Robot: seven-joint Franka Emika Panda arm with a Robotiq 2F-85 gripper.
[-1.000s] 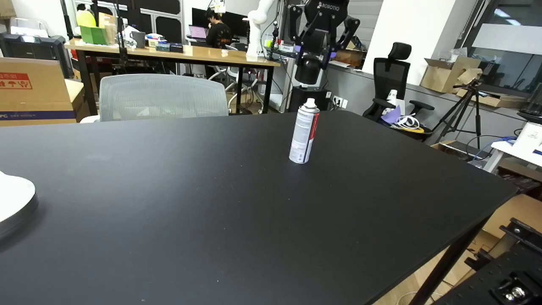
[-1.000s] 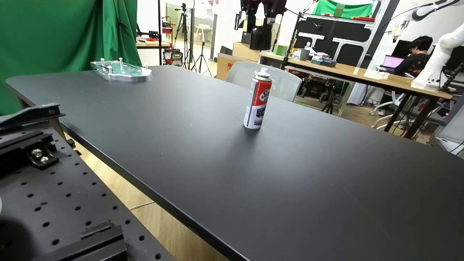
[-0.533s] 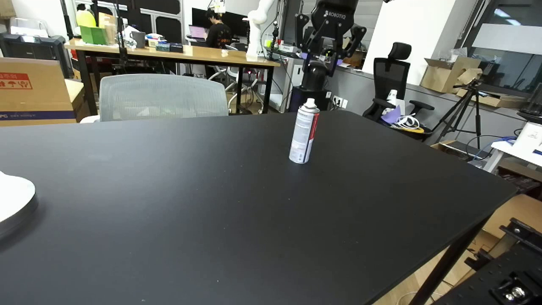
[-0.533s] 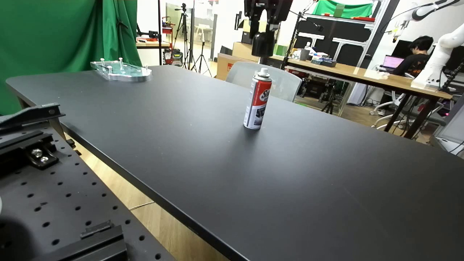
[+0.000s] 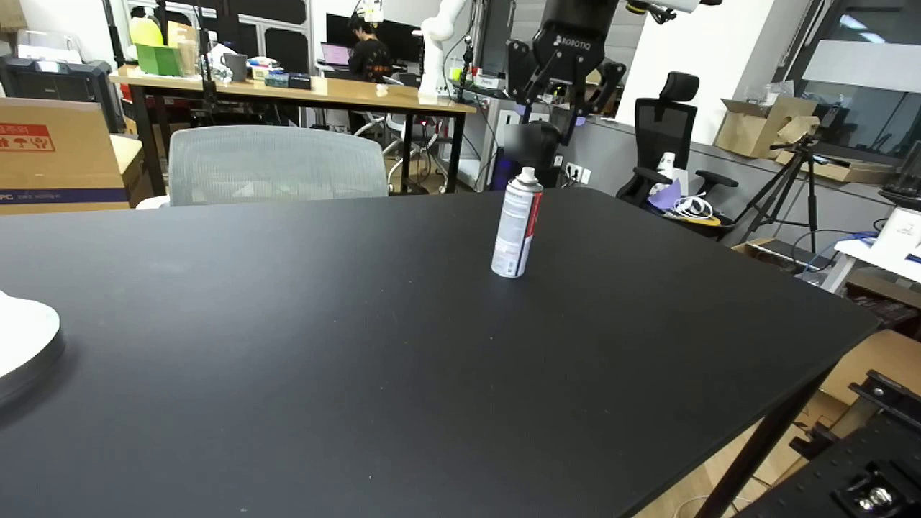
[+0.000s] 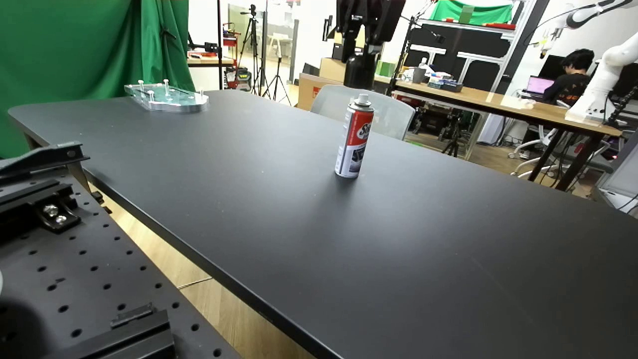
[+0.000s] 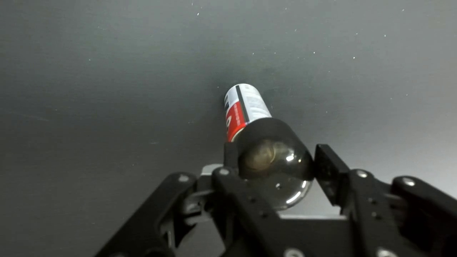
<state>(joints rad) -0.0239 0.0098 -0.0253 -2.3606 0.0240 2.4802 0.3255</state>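
Green cloth curtain [image 6: 75,50] hangs, in an exterior view, far left of the red-and-white metal spray can [image 6: 354,137]; a clear pegged plate [image 6: 172,98] lies nearer, also left. The can stands upright on the matte black counter [image 6: 269,209]. Just above it, the black pincer [image 6: 360,52] grips a glossy black dome-topped cylinder [image 6: 360,73]. Behind the can is a grey mesh chair [image 6: 391,112] and, rightward, a wooden-topped table [image 6: 478,98].

A black desk [image 6: 279,239] carries an upright spray can [image 6: 354,139] and, well apart from the can, a clear pegged plate [image 6: 177,99].
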